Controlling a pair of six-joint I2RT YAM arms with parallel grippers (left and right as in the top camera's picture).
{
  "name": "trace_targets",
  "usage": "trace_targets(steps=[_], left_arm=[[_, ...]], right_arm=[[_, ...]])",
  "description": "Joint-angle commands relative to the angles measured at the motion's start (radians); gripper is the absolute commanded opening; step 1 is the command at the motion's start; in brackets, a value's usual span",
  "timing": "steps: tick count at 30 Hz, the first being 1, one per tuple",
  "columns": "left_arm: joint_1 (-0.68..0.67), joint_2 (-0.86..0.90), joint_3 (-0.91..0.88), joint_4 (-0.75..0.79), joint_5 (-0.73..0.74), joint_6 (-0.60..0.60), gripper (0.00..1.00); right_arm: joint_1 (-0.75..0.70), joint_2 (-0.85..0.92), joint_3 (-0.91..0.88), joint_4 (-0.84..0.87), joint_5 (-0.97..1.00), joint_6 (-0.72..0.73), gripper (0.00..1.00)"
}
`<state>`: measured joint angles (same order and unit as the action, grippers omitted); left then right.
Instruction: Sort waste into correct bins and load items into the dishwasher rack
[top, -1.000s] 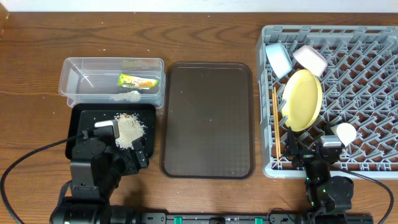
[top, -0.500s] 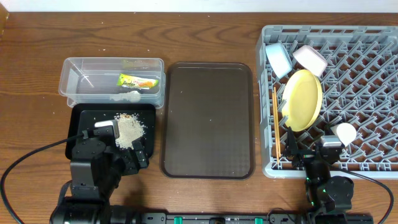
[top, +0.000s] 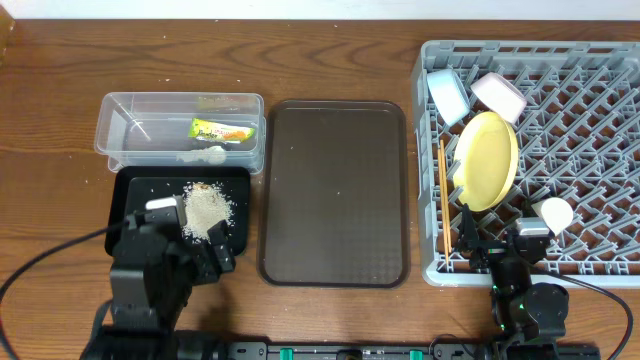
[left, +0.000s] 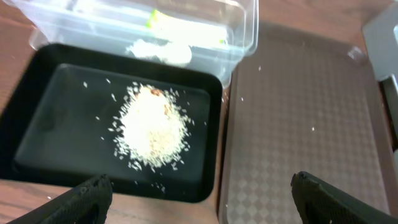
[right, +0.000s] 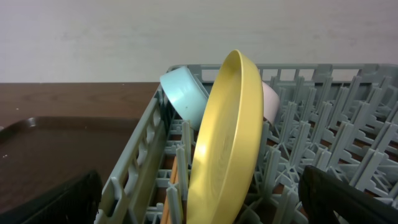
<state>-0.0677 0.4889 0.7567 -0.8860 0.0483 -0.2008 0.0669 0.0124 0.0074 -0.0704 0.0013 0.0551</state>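
Two bowls (top: 449, 93), one plate (top: 487, 160), one cup (top: 555, 213), two chopsticks (top: 443, 195) in rack (top: 590, 150), left tool (left: 208, 194), right tool (right: 202, 198) spread

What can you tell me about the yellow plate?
The yellow plate is round, plain and glossy, plastic by its look, with a shallow raised rim. It stands on edge between pegs near the left side of the grey rack, slightly tilted. A blue bowl sits just behind it; chopsticks lie alongside.

Left end effector (left: 200, 186) fingers (left: 87, 199) black, matte, blunt; right arm (top: 522, 300) black, green LED dots; black cable (top: 70, 239)
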Motion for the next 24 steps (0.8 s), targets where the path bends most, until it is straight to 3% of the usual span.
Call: trace_targets(steps=[1,6,15,20,24], left_arm=[[-0.001,-0.078,-0.053,0.002,-0.04,0.021,0.95],[-0.001,-0.226,-0.241,0.105,-0.042,0.021,0.95],[-0.001,-0.462,-0.581,0.485,-0.038,0.017,0.95],[0.0,-0.487,-0.695,0.723,-0.042,0.031,0.95],[0.0,-0.487,-0.753,0.813,-0.041,0.051,0.95]], right_arm=[[0.015,-0.007,-0.002,-0.003,0.018,-0.016,0.99],[0.015,-0.007,-0.002,-0.003,0.018,-0.016,0.99],[0.015,-0.007,-0.002,-0.003,0.018,-0.016,0.99],[0.015,-0.007,-0.002,-0.003,0.018,-0.016,0.99],[0.015,-0.007,-0.002,-0.003,0.018,-0.016,0.99]])
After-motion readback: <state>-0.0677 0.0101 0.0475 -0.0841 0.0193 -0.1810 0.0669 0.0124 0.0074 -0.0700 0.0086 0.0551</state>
